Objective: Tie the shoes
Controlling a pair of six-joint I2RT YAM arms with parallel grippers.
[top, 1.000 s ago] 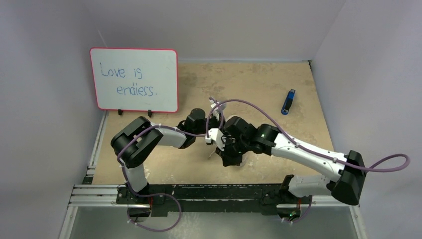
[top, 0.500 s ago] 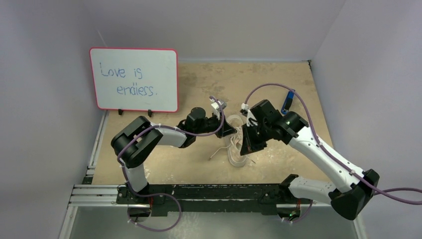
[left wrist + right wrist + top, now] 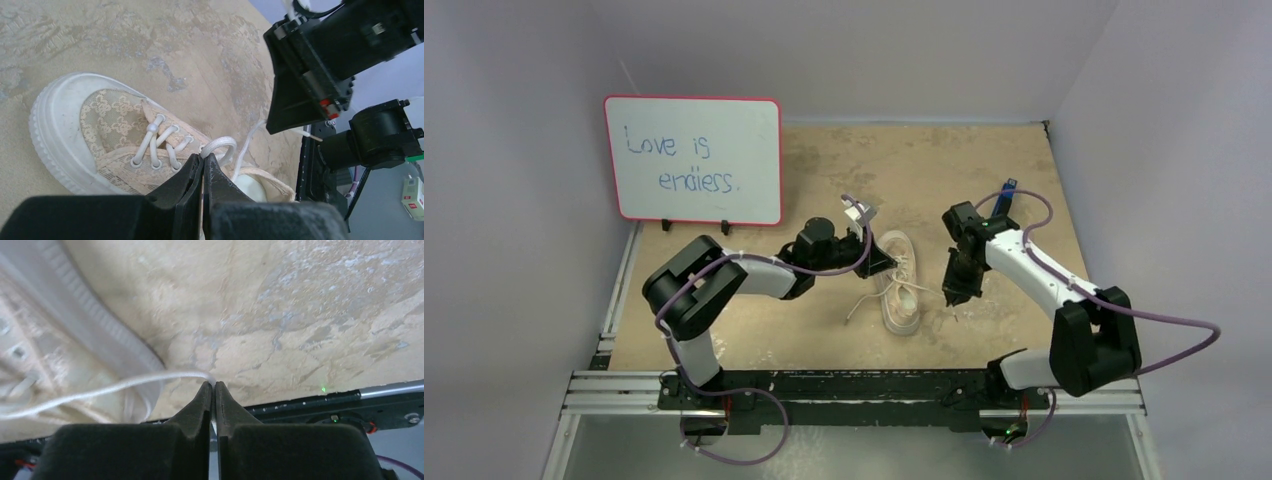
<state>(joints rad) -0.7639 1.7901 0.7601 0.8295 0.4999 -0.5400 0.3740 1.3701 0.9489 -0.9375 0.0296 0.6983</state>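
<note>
Two pinches: left hand (image 3: 202,161) clamps lace loop (image 3: 223,144), right hand (image 3: 213,389) clamps lace strand (image 3: 125,385).

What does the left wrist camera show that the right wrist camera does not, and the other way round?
Only the left wrist view shows the top of the shoe, with toe cap and crossed lacing, a lace loop pinched in the shut left gripper, and the right arm beyond. Only the right wrist view shows a close view of the lace strand running to the shut right gripper, and a metal rail. Both show the shoe, white lace and the tan table.
</note>
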